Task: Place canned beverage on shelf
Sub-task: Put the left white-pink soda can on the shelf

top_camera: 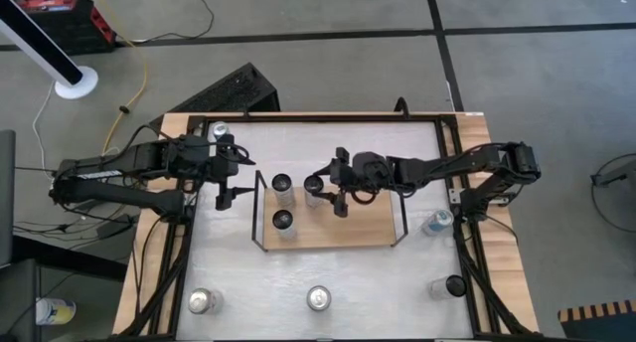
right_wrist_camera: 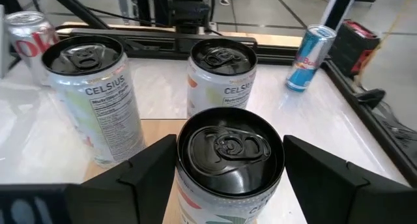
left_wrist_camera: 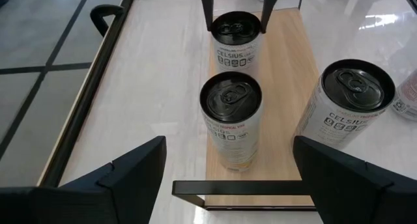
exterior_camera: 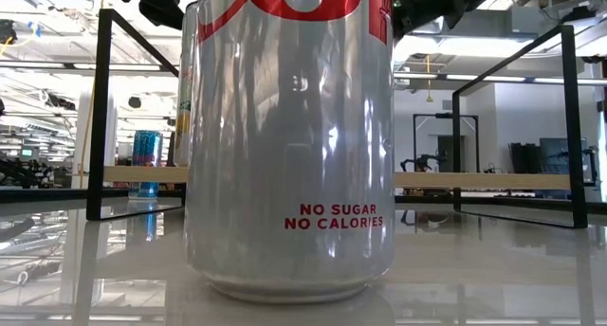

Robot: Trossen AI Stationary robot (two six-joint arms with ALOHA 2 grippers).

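Note:
The shelf (top_camera: 348, 231) is a light-wood board in a black wire frame at the table's middle. Two white cans with black tops (top_camera: 283, 183) (top_camera: 283, 221) stand at its left end. My right gripper (top_camera: 323, 188) is shut on a third such can (right_wrist_camera: 228, 149) over the shelf's far side, just right of those two. I cannot see its base. My left gripper (top_camera: 238, 176) is open and empty just left of the shelf's left end rail (left_wrist_camera: 247, 187), facing the cans. My right gripper pinches the can's side wall (right_wrist_camera: 189, 201) just below the top rim, one finger (right_wrist_camera: 146, 168) on each side. The fingers slant down from the table's right. The can is upright. Whether it rests on the board is hidden by the nearer can.
Three cans stand along the table's near edge (top_camera: 204, 300) (top_camera: 318, 298) (top_camera: 455, 285). A blue can (top_camera: 437, 223) stands right of the shelf, and a blue-and-silver one (top_camera: 221, 131) at the far left. A large silver can (exterior_camera: 289, 136) fills the low view.

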